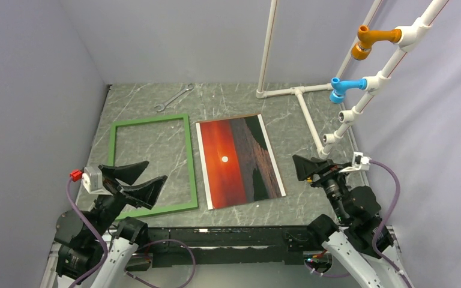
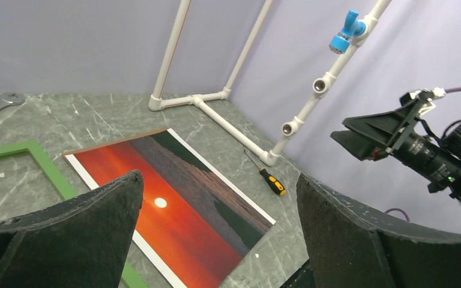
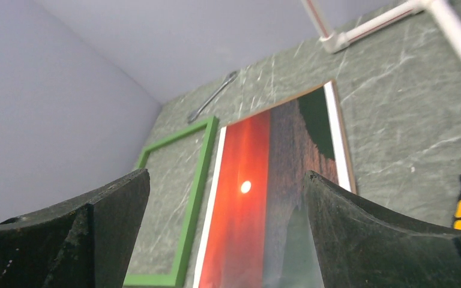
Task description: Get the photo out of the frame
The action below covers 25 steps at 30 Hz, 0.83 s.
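Observation:
The green frame (image 1: 189, 162) lies flat and empty on the left of the table. The sunset photo (image 1: 240, 162) lies flat just right of it, outside the rails, with a thin brown edge showing along its far side. My left gripper (image 1: 156, 171) is open and empty, raised over the frame's near right corner. My right gripper (image 1: 300, 167) is open and empty, raised just right of the photo's near right edge. The left wrist view shows the photo (image 2: 174, 228) and a frame rail (image 2: 42, 159) below the open gripper (image 2: 217, 180). The right wrist view shows the photo (image 3: 246, 156) and frame (image 3: 199, 162) beyond the open gripper (image 3: 227, 174).
A wrench (image 1: 174, 98) lies at the back left. A white pipe rack (image 1: 300, 102) with blue and orange fittings stands at the back right. A yellow-and-black screwdriver (image 2: 272, 181) lies by the rack's foot, right of the photo. Grey walls close in on both sides.

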Motion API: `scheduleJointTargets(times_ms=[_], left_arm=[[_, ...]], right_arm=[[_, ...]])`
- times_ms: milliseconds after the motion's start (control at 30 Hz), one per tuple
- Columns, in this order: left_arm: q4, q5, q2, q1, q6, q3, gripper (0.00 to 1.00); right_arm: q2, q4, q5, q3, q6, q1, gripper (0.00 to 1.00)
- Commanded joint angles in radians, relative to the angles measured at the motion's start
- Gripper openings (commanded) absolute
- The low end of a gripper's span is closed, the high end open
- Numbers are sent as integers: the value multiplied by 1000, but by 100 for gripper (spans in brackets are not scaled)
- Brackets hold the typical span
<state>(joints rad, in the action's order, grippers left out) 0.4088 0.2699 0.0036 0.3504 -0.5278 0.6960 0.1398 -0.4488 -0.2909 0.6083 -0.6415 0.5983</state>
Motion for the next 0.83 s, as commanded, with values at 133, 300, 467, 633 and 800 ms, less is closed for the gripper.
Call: scheduleJointTargets(times_ms=[133, 300, 467, 633, 800], left_arm=[[10, -106, -116, -1, 35, 32, 99], [1, -116, -133, -2, 38, 8, 99], [-16, -111, -112, -2, 39, -12, 99], [4, -114, -95, -1, 40, -5, 99], [9, -118, -67, -1, 39, 20, 99]], right_arm=[[-115, -45, -197, 14, 2, 4, 100], [-98, -57, -204, 40, 30, 5, 100], [-71, -57, -199, 57, 36, 4, 100], [-74, -59, -210, 40, 18, 5, 100], [-72, -60, -213, 24, 27, 5, 100]])
